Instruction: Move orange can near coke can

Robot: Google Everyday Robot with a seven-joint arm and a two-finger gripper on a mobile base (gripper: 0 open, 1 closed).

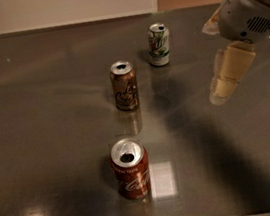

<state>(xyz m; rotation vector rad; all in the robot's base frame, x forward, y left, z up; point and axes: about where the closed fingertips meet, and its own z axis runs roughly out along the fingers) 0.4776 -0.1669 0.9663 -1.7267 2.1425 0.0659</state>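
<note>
1. Gripper (227, 77): hangs above the right side of the table (44, 108), tilted down and toward the left. It carries nothing, and whether it is open or closed cannot be told from this view.
2. Orange can (124, 86): stands upright near the middle of the table, silver top up, dark logo facing the camera. Nothing touches it.
3. Coke can (131, 168): stands upright nearer the camera, almost straight in front of the orange can and well apart from it. Its top is open.
4. White-green can (159, 44): stands upright just behind and to the right of the orange can, with a clear gap between them. It is not part of the task.
5. Position relative to the gripper: the orange can lies well to the left of the gripper and lower, with bare table between them.
6. Handling (judgement): the can is probably light, thin-walled and smooth, so it may dent, slip or tip over. A moderate grasp across the mid-body, approached from the right and clear of the white-green can, seems best.
</note>
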